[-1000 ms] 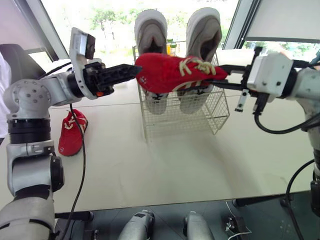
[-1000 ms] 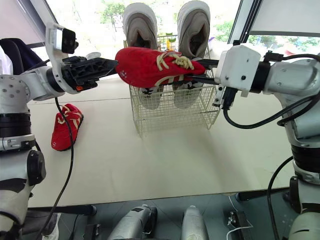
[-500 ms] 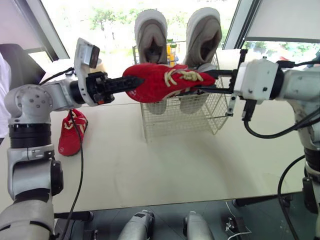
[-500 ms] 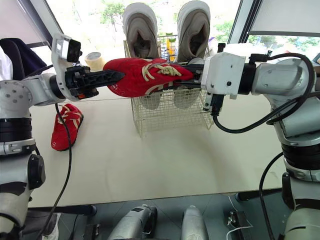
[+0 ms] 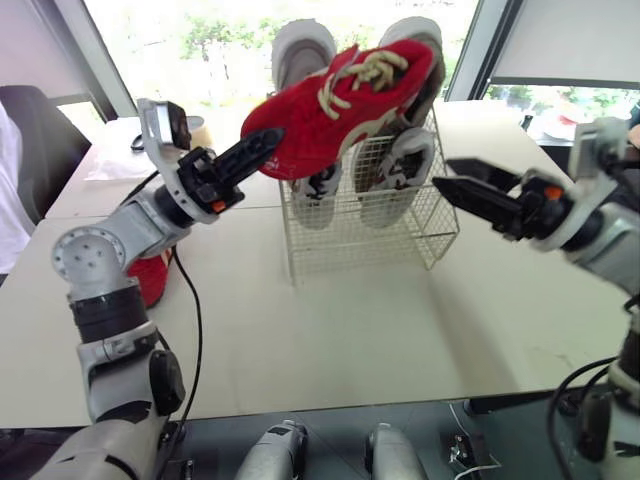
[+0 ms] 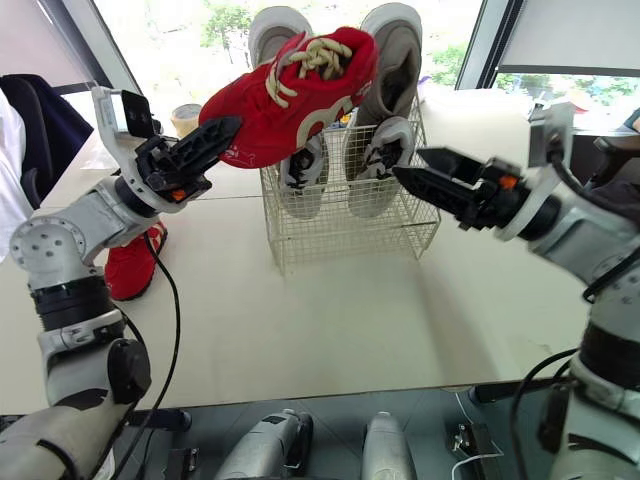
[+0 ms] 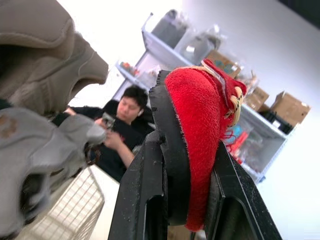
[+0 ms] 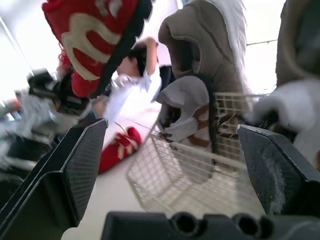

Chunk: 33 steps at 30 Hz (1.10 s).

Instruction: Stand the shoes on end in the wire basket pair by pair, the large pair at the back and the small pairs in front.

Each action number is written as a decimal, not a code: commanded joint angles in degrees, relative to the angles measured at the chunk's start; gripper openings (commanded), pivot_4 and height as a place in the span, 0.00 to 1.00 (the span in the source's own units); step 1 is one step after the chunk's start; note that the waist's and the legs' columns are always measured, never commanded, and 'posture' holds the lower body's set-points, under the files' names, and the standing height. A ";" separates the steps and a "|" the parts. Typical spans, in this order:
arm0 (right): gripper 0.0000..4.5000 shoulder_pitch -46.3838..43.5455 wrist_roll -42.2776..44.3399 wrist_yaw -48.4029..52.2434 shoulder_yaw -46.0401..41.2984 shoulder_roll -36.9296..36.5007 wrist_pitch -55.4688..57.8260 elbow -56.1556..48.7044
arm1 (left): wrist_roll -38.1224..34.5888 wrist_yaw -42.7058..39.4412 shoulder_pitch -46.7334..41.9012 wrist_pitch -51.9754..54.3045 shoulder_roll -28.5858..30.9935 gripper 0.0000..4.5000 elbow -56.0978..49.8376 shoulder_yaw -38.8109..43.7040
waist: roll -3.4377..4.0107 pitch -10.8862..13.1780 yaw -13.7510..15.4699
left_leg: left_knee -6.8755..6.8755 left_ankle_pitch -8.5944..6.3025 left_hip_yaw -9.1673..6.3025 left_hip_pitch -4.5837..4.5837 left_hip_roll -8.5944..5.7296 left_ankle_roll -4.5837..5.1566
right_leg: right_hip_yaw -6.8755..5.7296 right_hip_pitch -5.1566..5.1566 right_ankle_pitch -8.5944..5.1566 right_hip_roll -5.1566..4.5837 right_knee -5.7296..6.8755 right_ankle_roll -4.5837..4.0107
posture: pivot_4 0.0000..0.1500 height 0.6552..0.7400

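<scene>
Left gripper (image 5: 266, 145) clamping red shoe (image 5: 340, 100) tilted above basket (image 5: 400, 240), right gripper (image 5: 445, 173) spread wide, clear of shoe, beside basket

The place looked like a robotics lab or workroom inside an office building. Wide pale tables (image 5: 350, 330) stood pushed together before tall windows (image 5: 200, 50), with trees outside and a roller blind (image 5: 570, 40) partly down. A dark office chair (image 5: 40, 130) stood at the left. Further back, metal shelves (image 7: 165, 45) carried plastic bags and cardboard boxes (image 7: 289, 107), and a person (image 7: 122, 127) in black sat below them, looking at a phone.
</scene>
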 commanded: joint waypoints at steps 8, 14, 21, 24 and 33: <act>1.00 -10.86 6.64 -14.57 5.93 19.09 -11.65 -1.45 | -5.46 6.37 2.26 -6.39 -4.82 0.06 -5.35 -2.49 | -0.01 -0.01 0.47 | 0.01 0.02 0.00 0.00 -0.02 -0.03 | -0.01 -0.04 0.00 0.02 0.04 0.00 | 1.00 1.00; 1.00 -13.51 9.01 -15.86 6.54 19.86 -14.26 -0.55 | -5.39 7.58 3.61 -8.07 -4.69 0.06 -5.72 -3.98 | 0.00 -0.01 0.18 | 0.04 0.02 -0.03 0.00 -0.04 -0.03 | -0.03 -0.02 0.00 0.05 0.05 0.00 | 1.00 1.00; 0.48 -14.75 9.60 -15.64 8.68 19.58 -14.75 0.00 | -4.01 9.19 4.50 -10.96 -5.24 0.06 -6.78 -5.90 | 0.00 -0.01 0.07 | -0.01 0.02 -0.03 0.00 -0.03 -0.03 | -0.02 -0.05 0.00 0.05 0.05 -0.01 | 1.00 1.00; 0.18 -15.25 9.46 -15.80 9.21 19.07 -14.72 0.32 | -4.42 10.08 4.54 -10.89 -4.97 0.17 -6.76 -6.60 | 0.00 -0.01 0.08 | -0.01 0.02 -0.03 0.00 -0.04 -0.03 | -0.02 -0.05 0.00 0.05 0.05 -0.01 | 1.00 1.00; 0.11 -20.12 2.94 -6.08 11.53 3.24 -9.86 3.65 | -3.08 1.96 6.57 -5.84 6.03 0.99 -10.37 -9.27 | 0.00 0.00 0.08 | -0.03 0.02 -0.01 -0.01 -0.04 -0.02 | -0.01 -0.07 0.00 0.05 0.03 -0.01 | 1.00 1.00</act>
